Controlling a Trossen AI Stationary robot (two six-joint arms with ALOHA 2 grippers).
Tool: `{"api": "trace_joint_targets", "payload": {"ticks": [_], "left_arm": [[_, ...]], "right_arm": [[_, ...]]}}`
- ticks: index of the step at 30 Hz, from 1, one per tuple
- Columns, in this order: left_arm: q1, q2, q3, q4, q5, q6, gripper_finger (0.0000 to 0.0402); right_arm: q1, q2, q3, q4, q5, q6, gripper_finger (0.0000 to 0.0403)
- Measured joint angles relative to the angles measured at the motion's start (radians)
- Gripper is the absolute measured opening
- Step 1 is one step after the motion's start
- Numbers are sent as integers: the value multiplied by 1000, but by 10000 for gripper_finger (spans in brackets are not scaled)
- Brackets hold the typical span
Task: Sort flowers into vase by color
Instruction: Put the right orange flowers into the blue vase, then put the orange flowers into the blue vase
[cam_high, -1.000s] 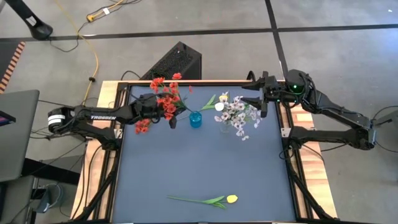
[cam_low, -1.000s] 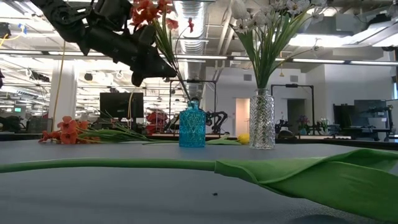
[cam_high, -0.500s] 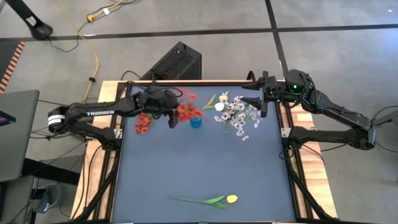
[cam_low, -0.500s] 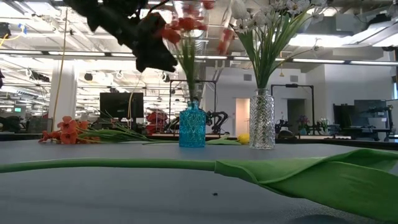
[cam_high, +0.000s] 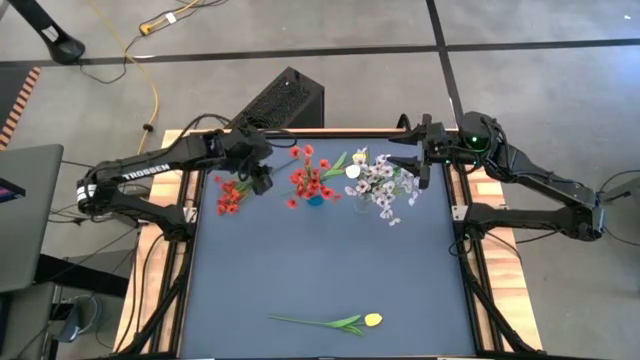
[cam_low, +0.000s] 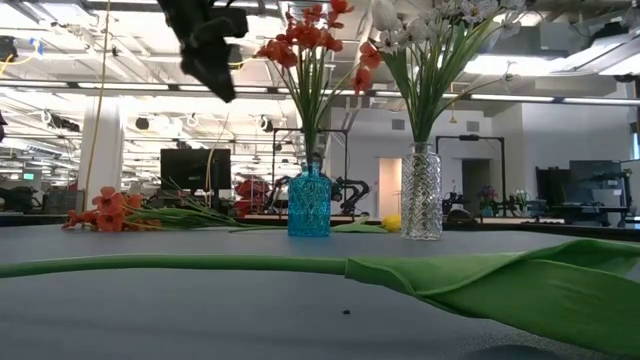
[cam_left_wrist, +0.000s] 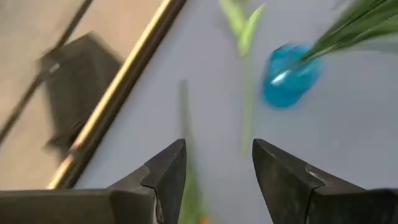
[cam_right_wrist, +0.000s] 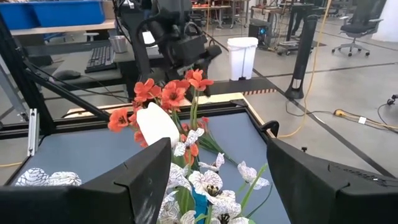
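A bunch of red flowers (cam_high: 310, 180) stands with its stems in the small blue vase (cam_low: 309, 205), roughly upright. More red flowers (cam_high: 229, 195) lie flat on the mat at the far left. White and white-pink flowers (cam_high: 382, 186) stand in the clear glass vase (cam_low: 421, 195). A yellow tulip (cam_high: 372, 320) lies near the front edge. My left gripper (cam_high: 262, 181) hangs open, above and left of the blue vase (cam_left_wrist: 291, 74), with nothing between its fingers. My right gripper (cam_high: 403, 160) stands open and level, just right of the white bunch.
Loose green stems (cam_left_wrist: 245, 118) lie on the mat between my left gripper and the far rail. The yellow tulip's long stem and leaf (cam_low: 300, 265) stretch across the front. A black box (cam_high: 285, 100) stands beyond the far edge. The mat's middle (cam_high: 330, 260) holds nothing.
My left gripper has opened and let go of the red flowers. It has risen and drawn back toward the table's left, tipping downward. The bunch, which leaned left in its hold, has swung up and now stands in the blue vase.
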Motion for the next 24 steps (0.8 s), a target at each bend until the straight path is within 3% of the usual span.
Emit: {"api": "trace_joint_targets", "payload": {"ticks": [7, 13, 19, 24], "left_arm": [[8, -1, -21, -220, -104, -17, 173], [100, -1, -105, -197, -137, 7, 173], [235, 0, -216, -48, -5, 126, 173], [310, 0, -283, 167, 97, 207, 173]], "right_arm": [[0, 0, 0, -17, 0, -24, 291], [0, 0, 0, -16, 0, -38, 291], [0, 0, 0, -26, 0, -43, 291], [0, 0, 0, -24, 0, -45, 291]]}}
